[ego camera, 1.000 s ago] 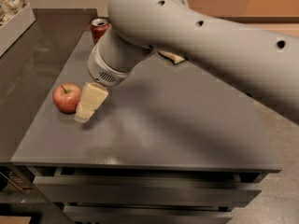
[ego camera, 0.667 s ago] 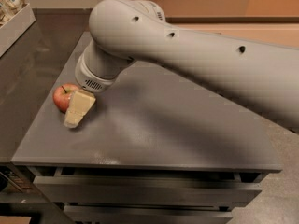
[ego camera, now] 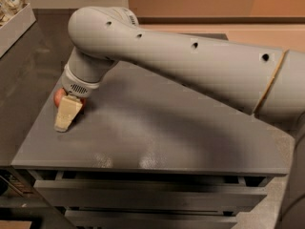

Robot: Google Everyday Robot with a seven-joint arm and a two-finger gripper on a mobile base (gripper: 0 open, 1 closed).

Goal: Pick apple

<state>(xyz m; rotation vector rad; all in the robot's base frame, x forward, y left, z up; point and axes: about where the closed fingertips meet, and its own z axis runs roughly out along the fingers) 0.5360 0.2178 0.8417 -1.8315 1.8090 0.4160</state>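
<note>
The gripper (ego camera: 66, 114) is low over the near-left part of the dark surface (ego camera: 167, 128), at the end of the grey arm (ego camera: 190, 61); you cannot tell whether it is wide or narrow from this angle. The apple (ego camera: 58, 97) rests on the surface just behind the gripper, showing only a red sliver. This looks like the closing-in step. Your next move calls for checking that the apple is seated within the gripper, then closing and lifting straight up.
</note>
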